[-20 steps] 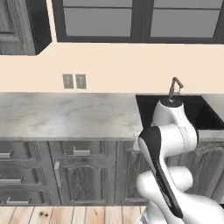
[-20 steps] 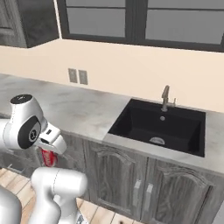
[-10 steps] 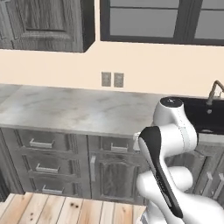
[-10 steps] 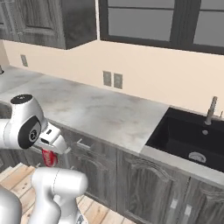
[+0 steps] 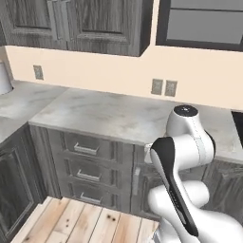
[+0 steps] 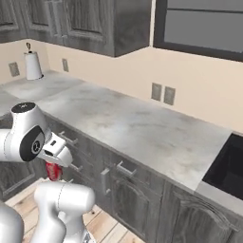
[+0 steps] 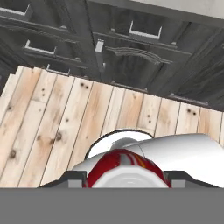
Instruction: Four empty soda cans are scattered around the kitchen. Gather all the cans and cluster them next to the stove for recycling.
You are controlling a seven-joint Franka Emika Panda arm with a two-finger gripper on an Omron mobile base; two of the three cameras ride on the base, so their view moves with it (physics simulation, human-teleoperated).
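Both base views have swung left along the grey marble surface [image 5: 109,116]; the end effector [image 7: 124,178] apparently stays clamped on a small red soda can [image 6: 53,171], axis along its fingers.

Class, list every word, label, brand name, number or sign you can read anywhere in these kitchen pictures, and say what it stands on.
No text can be read anywhere.
Soda can held in the shut gripper: red with a pale top; no lettering can be made out.
Wall outlets: plain plates, no writing.
Drawers and marble counter: unmarked.
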